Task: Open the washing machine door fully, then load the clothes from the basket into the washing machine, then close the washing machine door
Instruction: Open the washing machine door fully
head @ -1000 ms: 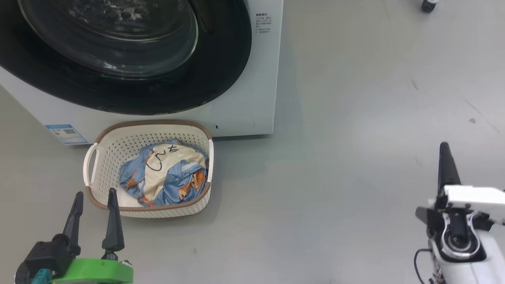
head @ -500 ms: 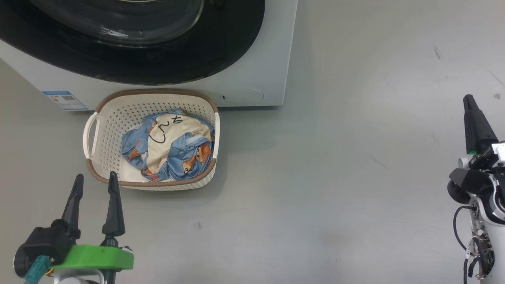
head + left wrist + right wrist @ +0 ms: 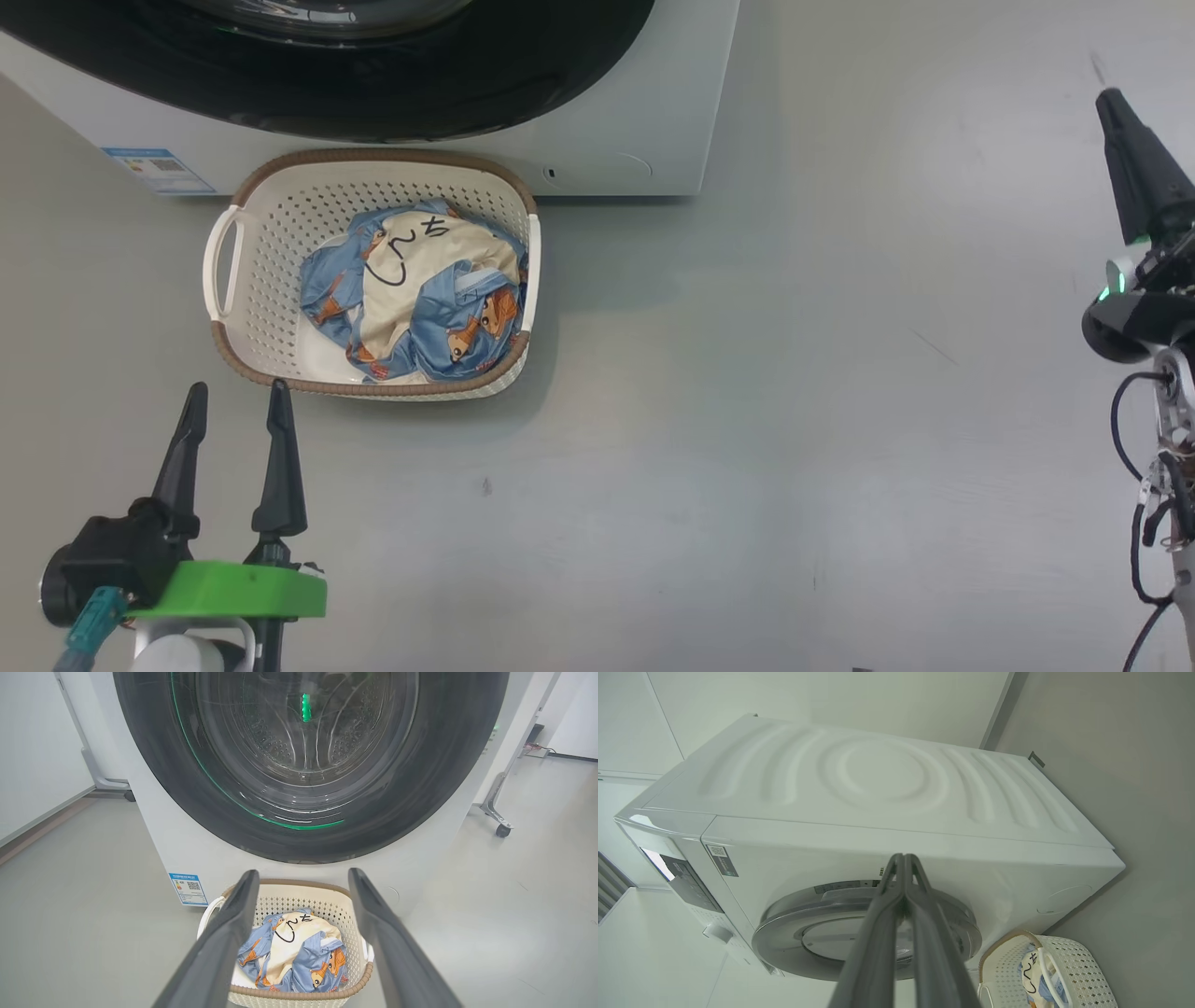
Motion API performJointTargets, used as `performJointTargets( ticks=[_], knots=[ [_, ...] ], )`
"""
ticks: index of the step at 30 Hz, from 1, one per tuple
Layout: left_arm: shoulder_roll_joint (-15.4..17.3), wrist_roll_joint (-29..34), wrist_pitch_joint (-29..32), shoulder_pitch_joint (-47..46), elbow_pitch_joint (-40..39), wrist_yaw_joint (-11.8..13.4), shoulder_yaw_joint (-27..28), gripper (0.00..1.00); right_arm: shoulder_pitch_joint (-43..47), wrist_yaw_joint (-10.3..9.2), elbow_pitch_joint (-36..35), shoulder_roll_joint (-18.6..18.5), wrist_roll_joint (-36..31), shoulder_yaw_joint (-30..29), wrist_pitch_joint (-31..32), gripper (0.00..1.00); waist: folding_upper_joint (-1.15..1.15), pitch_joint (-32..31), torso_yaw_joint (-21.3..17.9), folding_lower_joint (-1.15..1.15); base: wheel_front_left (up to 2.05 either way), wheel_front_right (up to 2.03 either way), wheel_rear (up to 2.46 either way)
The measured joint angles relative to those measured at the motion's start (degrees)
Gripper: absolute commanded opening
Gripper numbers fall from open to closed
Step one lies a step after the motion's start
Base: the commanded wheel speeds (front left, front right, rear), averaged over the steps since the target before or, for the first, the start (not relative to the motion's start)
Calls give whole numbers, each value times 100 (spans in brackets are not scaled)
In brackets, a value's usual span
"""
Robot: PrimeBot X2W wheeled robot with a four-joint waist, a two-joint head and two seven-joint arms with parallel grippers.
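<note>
1. Since a second ago, the head camera has shifted so that the washing machine (image 3: 635, 140) sits higher in its view. The right gripper (image 3: 1111, 98) has advanced over the grey floor (image 3: 747, 420), well right of the washer.
2. Head view: the basket (image 3: 252, 280) touches the washer's front and holds the clothes (image 3: 420, 289). The left gripper (image 3: 236, 392) is before it.
3. Left wrist view: the fingers are spread and hold nothing. The washing machine door (image 3: 187, 788) is closed, and pale walls flank the washer.
4. Right wrist view: the fingers are pressed together and empty, pointing at the washer's front.
</note>
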Motion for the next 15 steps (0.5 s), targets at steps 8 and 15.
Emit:
performJointTargets(
  ticks=[8, 15],
  knots=[
    [-13, 0, 0, -25, -57, 0, -201, 100, -580, 0, 3, -33, -47, 156, 259, 0, 0, 247, 143, 0, 0, 0, 0],
    [-15, 33, 0, -141, -188, 0, -294, 100, -1151, 0, 20, -64, -105, 320, 486, 0, 0, 548, 285, 0, 0, 0, 0]
  ],
)
